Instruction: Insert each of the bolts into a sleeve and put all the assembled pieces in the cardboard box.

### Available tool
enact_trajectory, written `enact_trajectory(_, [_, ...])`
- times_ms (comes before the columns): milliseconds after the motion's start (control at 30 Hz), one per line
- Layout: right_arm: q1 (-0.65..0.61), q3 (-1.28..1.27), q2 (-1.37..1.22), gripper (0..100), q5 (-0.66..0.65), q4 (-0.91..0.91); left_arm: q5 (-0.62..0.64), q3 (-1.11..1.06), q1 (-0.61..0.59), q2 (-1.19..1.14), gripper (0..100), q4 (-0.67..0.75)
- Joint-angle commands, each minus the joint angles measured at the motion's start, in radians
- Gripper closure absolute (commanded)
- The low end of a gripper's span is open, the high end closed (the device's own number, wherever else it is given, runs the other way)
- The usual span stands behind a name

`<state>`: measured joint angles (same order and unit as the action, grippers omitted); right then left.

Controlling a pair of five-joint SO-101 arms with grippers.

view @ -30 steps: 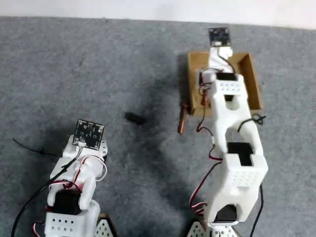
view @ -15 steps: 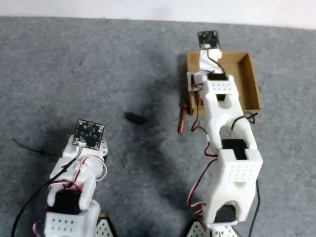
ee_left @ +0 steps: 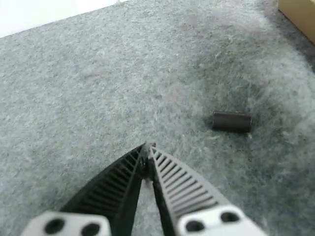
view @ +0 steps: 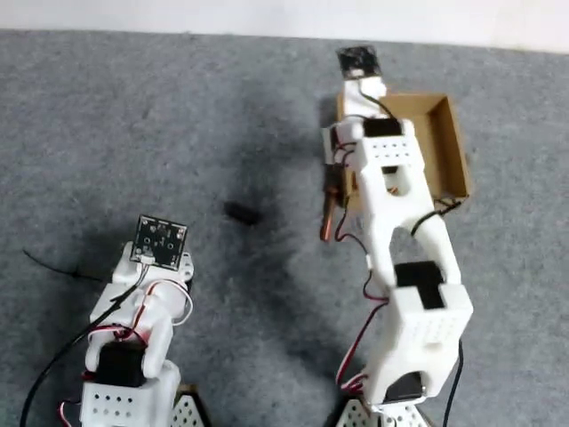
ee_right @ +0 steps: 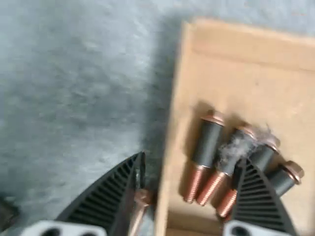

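While the right arm [view: 391, 178] holds its jaws open astride the left wall of the cardboard box [view: 454, 138], assembled pieces [ee_right: 206, 140] lie inside, a loose bolt [view: 328, 218] lies just left of it on the table [view: 133, 116], and the left arm [view: 142, 311] hovers, jaws closed, near the black sleeve [ee_left: 232, 121].

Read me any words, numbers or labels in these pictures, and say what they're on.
No text can be read.
The cardboard box is plain.
The sleeve bears no mark.
Any print on the wrist circuit board is too small to read.
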<state>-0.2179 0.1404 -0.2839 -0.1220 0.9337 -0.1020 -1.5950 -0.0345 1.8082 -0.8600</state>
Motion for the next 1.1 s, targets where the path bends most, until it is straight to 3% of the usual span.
enact_trajectory(0, [-0.073, -0.012, 0.128, 74.1, -0.012, 0.041, -0.003, 0.005, -0.004, 0.007, 99, 0.02])
enact_trajectory(267, [-0.338, -0.142, 0.18, 74.1, -0.012, 0.047, 0.0, 0.007, -0.012, 0.007, 99, 0.018])
enact_trajectory(467, [-0.443, -0.145, 0.12, 74.1, -0.018, 0.047, 0.002, 0.012, -0.05, 0.008, 99, 0.018])
enact_trajectory(600, [-0.503, -0.143, 0.036, 74.1, -0.169, 0.038, 0.002, 0.012, -0.053, 0.008, 99, 0.018])
enact_trajectory(1067, [-0.499, 0.004, -0.289, 74.2, -0.216, 0.002, 0.002, 0.013, -0.053, 0.008, 99, 0.018])
